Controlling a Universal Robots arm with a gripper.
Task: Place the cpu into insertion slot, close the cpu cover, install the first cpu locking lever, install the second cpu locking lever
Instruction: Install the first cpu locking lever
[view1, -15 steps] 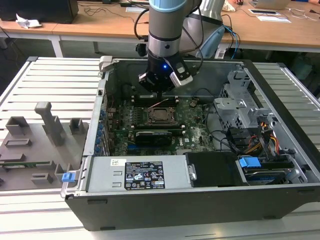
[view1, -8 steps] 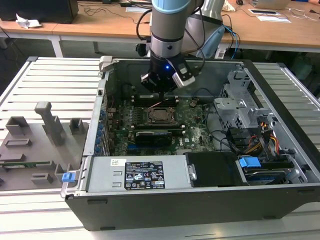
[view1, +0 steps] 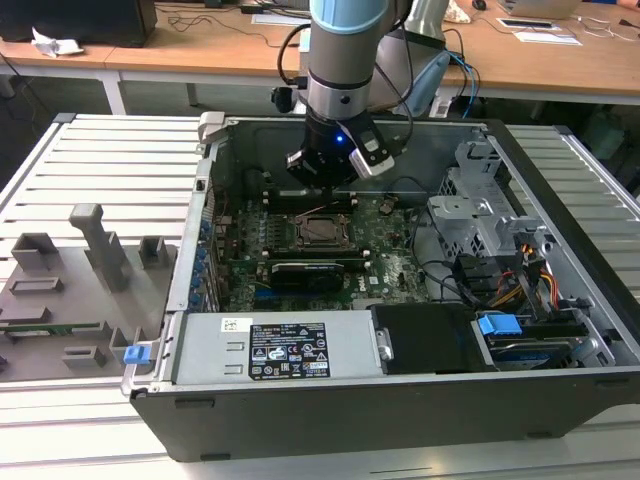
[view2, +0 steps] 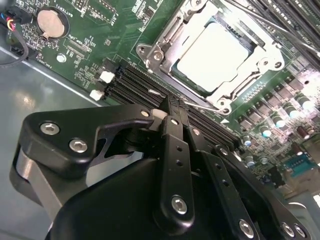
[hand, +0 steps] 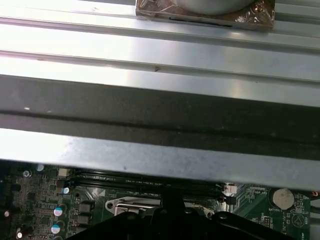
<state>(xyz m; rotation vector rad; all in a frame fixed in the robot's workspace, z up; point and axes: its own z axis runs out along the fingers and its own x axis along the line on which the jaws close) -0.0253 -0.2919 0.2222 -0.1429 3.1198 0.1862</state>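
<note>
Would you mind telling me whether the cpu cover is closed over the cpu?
Closed: in the second wrist view the cpu cover lies flat around the cpu, whose pale top shows through its window.

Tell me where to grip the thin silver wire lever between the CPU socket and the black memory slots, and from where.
Probably its straight stretch, from above. The thin silver wire lever is still raised, angling away from the square silver cover frame, with the black memory slots beneath it, so its top is free. The black gripper is beside it.
</note>
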